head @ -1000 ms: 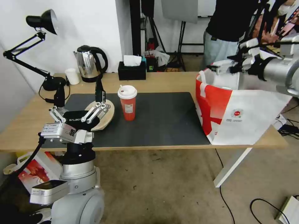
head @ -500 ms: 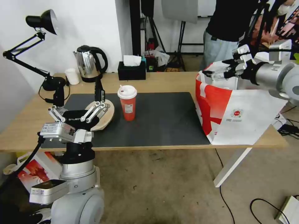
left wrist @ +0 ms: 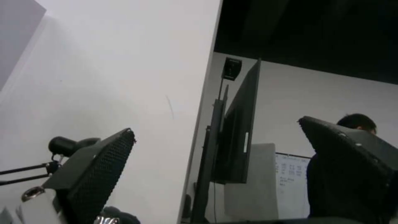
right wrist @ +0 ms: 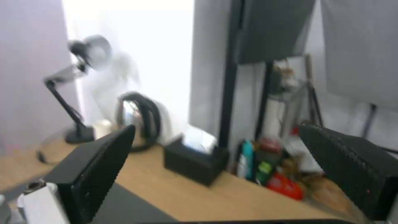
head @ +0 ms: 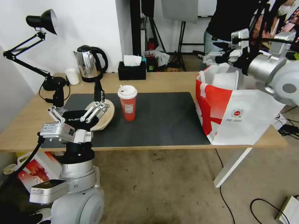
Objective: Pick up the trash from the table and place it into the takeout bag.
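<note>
The trash still on the table (head: 168, 81) is a tall red cup with a white lid (head: 127, 102) on the dark mat (head: 162, 118) and, left of it, a shallow beige lid (head: 106, 116). My left gripper (head: 78, 109) hangs open just in front of and over the beige lid, fingers pointing up and holding nothing; its pads (left wrist: 99, 168) frame a wall. The takeout bag (head: 236, 115) stands open at the table's right end. My right gripper (head: 215, 56) hovers open and empty above the bag's mouth, its fingers (right wrist: 95, 168) spread wide.
Along the table's back stand a desk lamp (head: 46, 21), a steel kettle (head: 90, 62), a small white cup (head: 72, 76) and a black tissue box (head: 132, 70). A person stands behind the bag. A smaller printed bag (head: 34, 169) lies on the floor at left.
My right gripper has risen from the bag's mouth and now sits higher and slightly further left. The left arm, cup and lid have not moved.
</note>
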Motion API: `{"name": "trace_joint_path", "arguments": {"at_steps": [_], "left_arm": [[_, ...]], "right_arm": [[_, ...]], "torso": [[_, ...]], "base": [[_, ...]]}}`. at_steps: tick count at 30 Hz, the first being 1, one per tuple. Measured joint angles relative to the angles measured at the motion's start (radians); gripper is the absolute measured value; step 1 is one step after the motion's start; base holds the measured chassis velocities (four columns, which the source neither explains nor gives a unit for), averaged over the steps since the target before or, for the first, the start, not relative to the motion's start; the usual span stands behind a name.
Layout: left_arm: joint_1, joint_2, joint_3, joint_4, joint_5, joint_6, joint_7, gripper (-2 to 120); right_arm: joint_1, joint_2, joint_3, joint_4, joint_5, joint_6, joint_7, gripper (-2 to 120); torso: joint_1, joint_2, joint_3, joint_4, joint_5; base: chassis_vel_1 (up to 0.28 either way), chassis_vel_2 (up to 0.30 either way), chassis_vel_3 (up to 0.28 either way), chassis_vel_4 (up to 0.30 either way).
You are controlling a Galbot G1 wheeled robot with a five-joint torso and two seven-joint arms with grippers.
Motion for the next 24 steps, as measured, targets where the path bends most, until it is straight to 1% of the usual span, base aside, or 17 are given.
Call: {"name": "trace_joint_path", "arguments": {"at_steps": [3, 4, 6, 7, 9, 10, 11, 12, 14, 19, 21, 22, 24], "left_arm": [[0.002, -0.001, -0.004, -0.003, 0.0, 0.0, 0.0, 100], [0.002, -0.001, -0.004, -0.003, 0.0, 0.0, 0.0, 100], [0.005, -0.003, -0.009, -0.007, 0.001, 0.0, 0.0, 100], [0.005, -0.003, -0.009, -0.007, 0.001, 0.0, 0.0, 100], [0.008, -0.003, -0.015, -0.011, 0.001, 0.0, 0.0, 100], [0.008, -0.002, -0.018, -0.011, 0.001, 0.0, 0.0, 100], [0.008, -0.002, -0.018, -0.011, 0.001, 0.0, 0.0, 100], [0.009, -0.002, -0.02, -0.011, 0.001, 0.0, -0.001, 100], [0.009, -0.003, -0.02, -0.01, 0.002, 0.0, -0.001, 100], [0.009, -0.007, -0.02, -0.008, 0.003, 0.0, -0.001, 100], [0.009, -0.007, -0.023, -0.008, 0.003, -0.001, -0.002, 100], [0.009, -0.007, -0.023, -0.008, 0.003, -0.001, -0.002, 100], [0.009, -0.007, -0.026, -0.008, 0.003, -0.001, -0.002, 100]], "right_arm": [[0.007, 0.013, -0.014, 0.008, 0.005, 0.053, -0.002, 100], [0.007, 0.013, -0.014, 0.008, 0.005, 0.053, -0.002, 100], [0.006, 0.042, -0.032, 0.034, 0.033, 0.137, 0.007, 100], [0.006, 0.042, -0.032, 0.034, 0.033, 0.137, 0.007, 100], [-0.021, 0.089, -0.063, 0.082, 0.059, 0.24, 0.043, 100], [-0.053, 0.114, -0.07, 0.121, 0.057, 0.272, 0.056, 100], [-0.053, 0.114, -0.07, 0.121, 0.057, 0.272, 0.056, 100], [-0.081, 0.138, -0.081, 0.157, 0.043, 0.286, 0.07, 100], [-0.105, 0.16, -0.102, 0.192, 0.025, 0.293, 0.088, 100], [-0.144, 0.184, -0.128, 0.233, -0.007, 0.294, 0.125, 100], [-0.186, 0.195, -0.133, 0.256, -0.052, 0.297, 0.14, 100], [-0.186, 0.195, -0.133, 0.256, -0.052, 0.297, 0.14, 100], [-0.243, 0.204, -0.133, 0.283, -0.092, 0.305, 0.153, 100]], "torso": [[0.0, 0.0, 0.0, -0.0001, 0.0], [0.0, 0.0, 0.0, -0.0001, 0.0], [0.0, 0.0, 0.0, 0.0, -0.0002], [0.0, 0.0, 0.0, 0.0, -0.0002], [0.0, 0.0, 0.0, 0.0002, 0.0002], [0.0, 0.0, 0.0, 0.0, 0.0], [0.0, 0.0, 0.0, 0.0, 0.0], [0.0, 0.0, 0.0, 0.0, 0.0], [0.0, 0.0, 0.0, 0.0001, -0.0001], [0.0, 0.0, 0.0, 0.0001, -0.0002], [0.0, 0.0, 0.0, 0.0, -0.0001], [0.0, 0.0, 0.0, 0.0, -0.0001], [0.0, 0.0, 0.0, 0.0, -0.0001]], "base": [[0.0, 0.0, 0.0, 0.0], [0.0, 0.0, 0.0, 0.0], [0.0, 0.0, 0.0, 0.0], [0.0, 0.0, 0.0, 0.0], [0.0, 0.0, 0.0, 0.0], [0.0, 0.0, 0.0, 0.0], [0.0, 0.0, 0.0, 0.0], [0.0, 0.0, 0.0, 0.0], [0.0, 0.0, 0.0, 0.0], [0.0, 0.0, 0.0, 0.0], [0.0, 0.0, 0.0, 0.0], [0.0, 0.0, 0.0, 0.0], [0.0, 0.0, 0.0, 0.0]]}}
